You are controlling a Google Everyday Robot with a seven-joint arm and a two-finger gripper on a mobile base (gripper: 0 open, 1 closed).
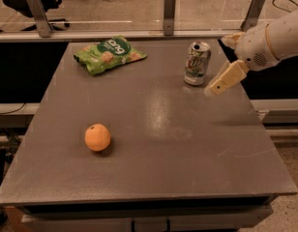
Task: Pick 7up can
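The 7up can [197, 63] stands upright on the grey table [154, 124], far right part, silver-white and green with a shiny top. My gripper [216, 87] comes in from the right on a white arm. Its cream-coloured finger hangs just right of the can, level with its upper part, a small gap away. It holds nothing that I can see.
A flat green snack bag [108, 54] lies at the table's far left. An orange [97, 137] sits at the near left. A glass partition with metal posts [170, 6] runs along the table's far edge. Office chairs stand beyond it.
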